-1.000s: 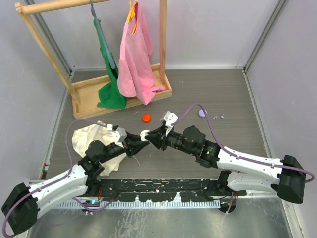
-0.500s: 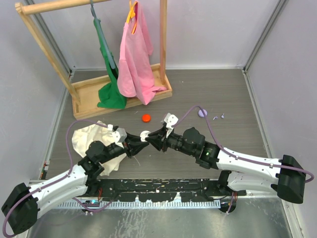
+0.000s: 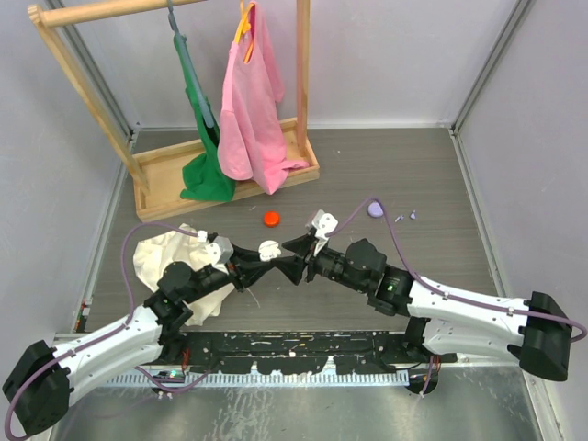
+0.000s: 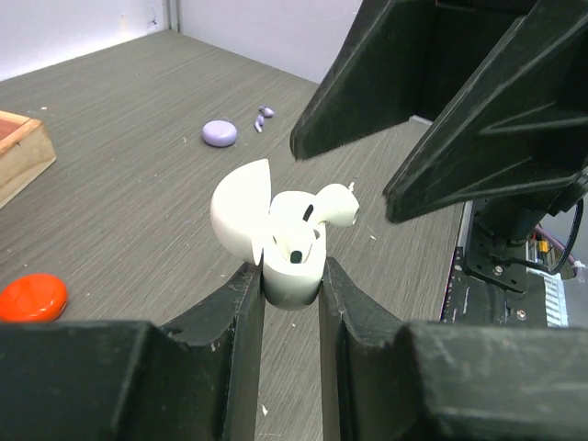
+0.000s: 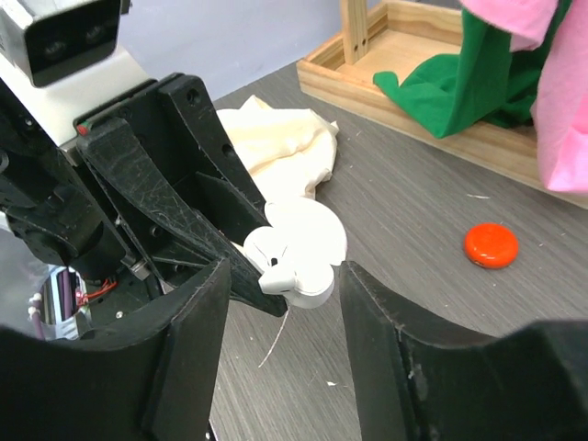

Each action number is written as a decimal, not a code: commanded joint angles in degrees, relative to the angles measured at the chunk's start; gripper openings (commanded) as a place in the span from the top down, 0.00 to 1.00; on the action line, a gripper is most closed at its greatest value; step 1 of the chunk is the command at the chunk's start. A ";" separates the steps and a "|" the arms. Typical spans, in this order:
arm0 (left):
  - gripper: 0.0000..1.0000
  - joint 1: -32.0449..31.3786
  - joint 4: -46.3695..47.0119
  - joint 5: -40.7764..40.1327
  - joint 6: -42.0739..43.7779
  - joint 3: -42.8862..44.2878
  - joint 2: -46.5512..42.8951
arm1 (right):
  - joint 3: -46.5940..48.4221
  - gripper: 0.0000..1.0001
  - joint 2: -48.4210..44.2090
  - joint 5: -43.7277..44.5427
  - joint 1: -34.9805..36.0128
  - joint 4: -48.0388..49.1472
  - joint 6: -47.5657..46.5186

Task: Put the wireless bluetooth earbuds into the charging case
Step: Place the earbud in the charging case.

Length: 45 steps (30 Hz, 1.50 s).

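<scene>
You have one case (image 4: pixel 289 276), a few earbuds, one red cap (image 3: pixel 271 219), one lavender puck (image 3: pixel 375 209) — one pink garment (image 3: pixel 250 101), one green garment (image 3: pixel 204 175).

Near the middle of the table (image 3: pixel 423 165), the left gripper (image 3: pixel 262 264) pinches a small white case (image 3: pixel 269 248). The right gripper (image 3: pixel 292 258) faces it, jaws apart. A red cap (image 3: pixel 271 219) lies just beyond, toward the far edge.
</scene>
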 commanded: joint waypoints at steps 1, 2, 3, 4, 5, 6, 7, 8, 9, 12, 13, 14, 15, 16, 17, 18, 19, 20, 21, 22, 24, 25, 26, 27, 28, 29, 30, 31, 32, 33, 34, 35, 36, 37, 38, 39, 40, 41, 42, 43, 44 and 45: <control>1.00 0.04 4.31 -0.83 0.26 0.61 -0.37 | 0.79 0.41 -4.05 3.61 0.22 1.04 -0.59; 1.00 0.04 4.25 -0.91 0.35 0.61 -0.37 | 0.89 0.40 -4.55 4.23 0.23 0.60 -0.80; 1.00 0.03 4.25 -1.02 0.33 0.61 -0.37 | 1.01 0.39 -4.83 4.69 0.24 0.18 -1.11; 1.00 0.04 4.18 -1.11 0.35 0.61 -0.37 | 1.16 0.37 -4.92 5.04 0.24 -0.20 -1.34; 1.00 0.04 4.11 -1.18 0.37 0.61 -0.29 | 1.35 0.36 -4.84 5.12 0.24 -0.37 -1.46; 1.00 0.00 4.09 -1.25 0.39 0.69 -0.29 | 1.53 0.35 -4.71 4.90 0.19 -0.44 -1.52; 1.00 0.02 4.04 -1.23 0.37 0.69 -0.21 | 1.75 0.34 -4.40 4.50 0.23 -0.48 -1.52; 1.00 -0.03 3.99 -1.37 0.34 0.76 -0.15 | 2.12 0.33 -3.97 4.10 0.22 -0.57 -1.54; 1.00 0.01 3.91 -1.39 0.34 0.75 -0.11 | 2.41 0.32 -3.42 3.74 0.23 -0.58 -1.50; 1.00 0.05 3.91 -1.36 0.39 0.78 -0.03 | 3.09 0.31 -1.59 4.18 0.24 -0.96 -1.34; 1.00 -0.04 3.87 -1.37 0.40 0.83 -0.06 | 3.37 0.31 -1.08 4.63 0.24 -1.27 -1.34; 1.00 0.07 3.86 -1.35 0.42 0.79 -0.10 | 3.54 0.30 -0.60 5.03 0.24 -1.54 -1.33; 1.00 0.04 3.83 -1.39 0.40 0.78 -0.15 | 3.66 0.30 -0.31 5.35 0.24 -1.74 -1.35; 1.00 0.00 3.77 -1.40 0.43 0.78 -0.26 | 3.60 0.30 -0.10 5.72 0.24 -1.90 -1.42; 1.00 -0.01 3.72 -1.45 0.48 0.78 -0.21 | 3.61 0.30 -0.07 6.31 0.28 -2.08 -1.42; 1.00 0.02 3.73 -1.47 0.49 0.76 -0.35 | 3.59 0.30 -0.14 7.19 0.24 -2.39 -1.47; 1.00 0.01 3.69 -1.37 0.43 0.76 -0.37 | 3.55 0.30 -0.31 8.33 0.24 -2.87 -1.61; 1.00 0.02 3.71 -1.39 0.42 0.70 -0.37 | 3.52 0.30 -0.51 9.29 0.24 -3.27 -1.76; 1.00 -0.03 3.73 -1.37 0.47 0.70 -0.44 | 3.26 0.30 -0.91 10.20 0.24 -3.57 -1.81; 1.00 -0.02 3.72 -1.34 0.43 0.71 -0.39 | 2.92 0.30 -1.25 10.80 0.26 -3.58 -1.85; 1.00 0.02 3.78 -1.32 0.47 0.70 -0.37 | 2.24 0.30 -2.06 12.92 0.19 -3.57 -1.99; 1.00 0.04 3.82 -1.33 0.46 0.70 -0.37 | 2.01 0.30 -2.49 13.37 0.22 -3.63 -2.01; 1.00 -0.02 3.82 -1.31 0.42 0.69 -0.31 | 1.89 0.30 -2.68 13.65 0.26 -3.70 -1.99; 1.00 -0.01 3.85 -1.25 0.46 0.74 -0.29 | 1.77 0.30 -2.69 14.04 0.24 -3.85 -1.99; 1.00 -0.02 3.89 -1.22 0.42 0.72 -0.28 | 1.83 0.30 -2.71 14.38 0.21 -4.04 -2.03; 1.00 0.04 3.91 -1.17 0.44 0.70 -0.20 | 1.77 0.30 -2.70 14.71 0.23 -4.32 -2.11; 1.00 -0.03 3.99 -1.08 0.48 0.69 -0.20 | 1.75 0.30 -2.76 14.98 0.26 -4.42 -2.02; 1.00 0.00 4.06 -0.96 0.44 0.69 -0.12 | 1.75 0.30 -2.70 15.45 0.24 -4.56 -1.85; 1.00 0.09 4.13 -0.81 0.44 0.69 -0.04 | 1.75 0.31 -2.72 15.92 0.24 -4.73 -1.71; 1.00 0.01 4.17 -0.69 0.48 0.69 0.04 | 1.82 0.31 -2.72 16.19 0.28 -4.83 -1.65; 1.00 0.01 4.24 -0.60 0.44 0.76 0.13 | 1.84 0.30 -2.73 16.22 0.23 -4.94 -1.54; 1.00 0.08 4.26 -0.52 0.42 0.78 0.27 | 1.91 0.30 -2.71 16.21 0.24 -5.01 -1.36; 1.00 0.01 4.22 -0.40 0.48 0.85 0.51 | 2.05 0.30 -2.74 16.17 0.24 -5.21 -1.09; 1.00 -0.04 4.18 -0.12 0.65 0.93 0.82 | 2.30 0.30 -2.62 16.08 0.24 -5.67 -0.95; 1.00 0.08 4.13 0.14 0.78 1.08 1.23 | 2.73 0.29 -2.56 16.04 0.24 -6.37 -0.67; 1.00 -0.03 4.05 0.51 0.93 1.27 1.73 | 3.27 0.28 -2.31 15.55 0.16 -7.03 -0.61; 1.00 0.01 3.94 0.92 0.94 1.50 2.22 | 3.87 0.27 -2.14 14.74 0.06 -7.65 -0.52; 1.00 -0.03 3.91 1.38 1.02 1.71 2.76 | 4.40 0.26 -1.88 13.52 0.02 -8.20 -0.39; 1.00 0.01 3.91 1.76 1.03 1.89 3.25 | 5.18 0.25 -1.72 12.27 -0.15 -8.78 -0.24; 1.00 -0.01 3.87 2.13 1.03 2.04 3.65 | 5.75 0.24 -1.48 10.04 -0.32 -9.36 -0.05; 1.00 -0.01 3.87 2.52 1.11 2.21 3.98 | 6.39 0.24 -1.25 8.35 -0.83 -10.06 0.02; 1.00 0.03 3.81 2.96 1.16 2.31 4.20 | 7.00 0.23 -0.94 6.53 -1.35 -10.80 0.23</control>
